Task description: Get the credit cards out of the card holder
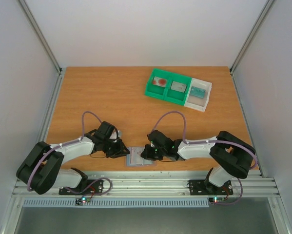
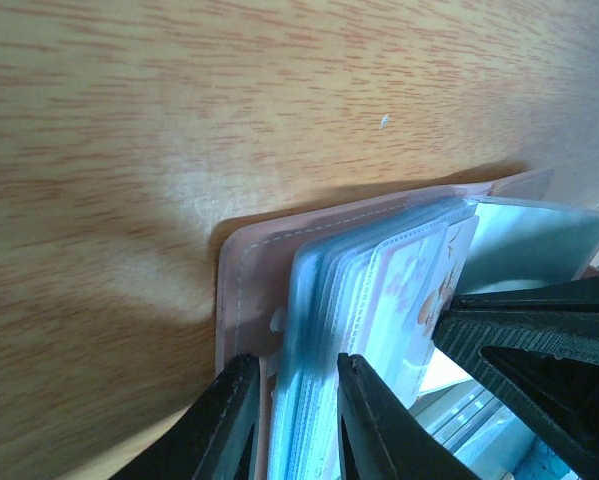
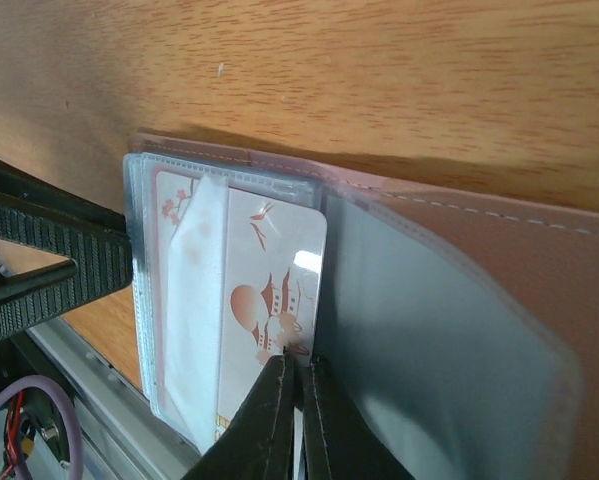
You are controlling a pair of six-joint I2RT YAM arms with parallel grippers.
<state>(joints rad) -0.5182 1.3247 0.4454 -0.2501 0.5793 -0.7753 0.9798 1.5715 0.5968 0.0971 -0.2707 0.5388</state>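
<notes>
The card holder lies open near the table's front edge, between both grippers. In the wrist views it shows a pinkish cover and a stack of clear bluish sleeves. My left gripper is partly open at the sleeve stack's edge; it sits left of the holder. My right gripper is shut on the edge of a white credit card with an orange-red pagoda print, which sticks partly out of a sleeve. That card also shows in the left wrist view.
A green and white compartment tray stands at the back right. It holds a card with a red blotch, a greyish card and a teal item. The metal rail runs just in front of the holder's near edge.
</notes>
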